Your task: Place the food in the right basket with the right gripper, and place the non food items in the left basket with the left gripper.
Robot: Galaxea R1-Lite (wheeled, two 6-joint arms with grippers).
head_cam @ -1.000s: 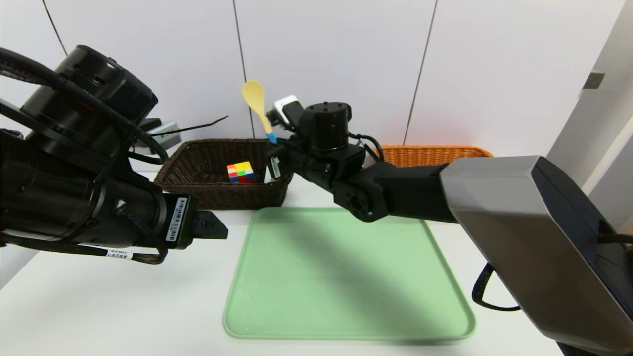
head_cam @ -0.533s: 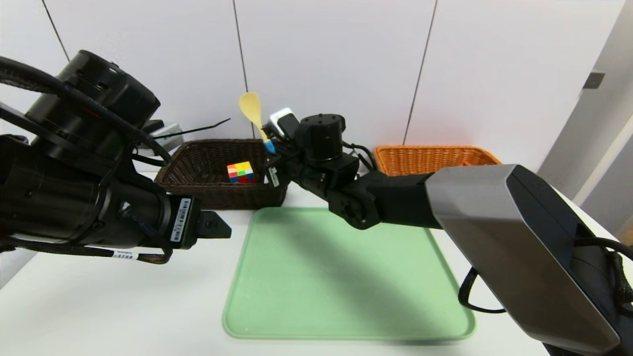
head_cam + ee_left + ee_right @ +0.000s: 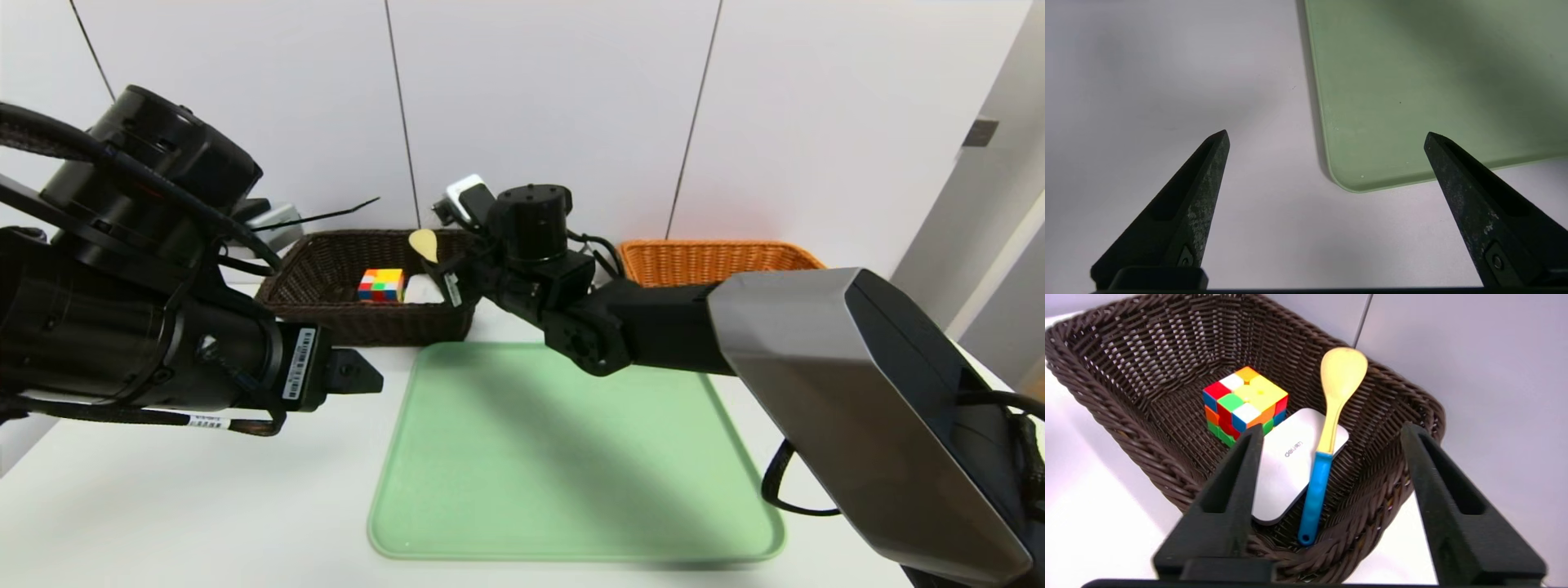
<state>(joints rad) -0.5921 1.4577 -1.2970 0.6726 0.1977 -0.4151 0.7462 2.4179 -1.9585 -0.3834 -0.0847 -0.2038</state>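
The dark brown left basket (image 3: 326,278) (image 3: 1126,396) holds the multicoloured cube (image 3: 380,285) (image 3: 1245,404), the white case (image 3: 423,289) (image 3: 1290,465) and the blue-handled spoon (image 3: 424,243) (image 3: 1331,428). The spoon lies partly on the case, its bowl leaning on the basket's wall. My right gripper (image 3: 451,276) (image 3: 1333,428) hangs open over the basket's near right corner, holding nothing. My left gripper (image 3: 359,380) (image 3: 1327,134) is open and empty above the table, by the green tray's corner. The orange-tan right basket (image 3: 710,261) stands at the back right. The food is out of view.
A flat green tray (image 3: 571,457) (image 3: 1412,81) lies in the middle of the white table, with nothing on it. My right arm reaches across its far edge. A white panelled wall stands just behind both baskets.
My right gripper has opened and let go of the spoon, which dropped into the dark basket. The cube has shifted a little to the left. The left arm has hardly moved.
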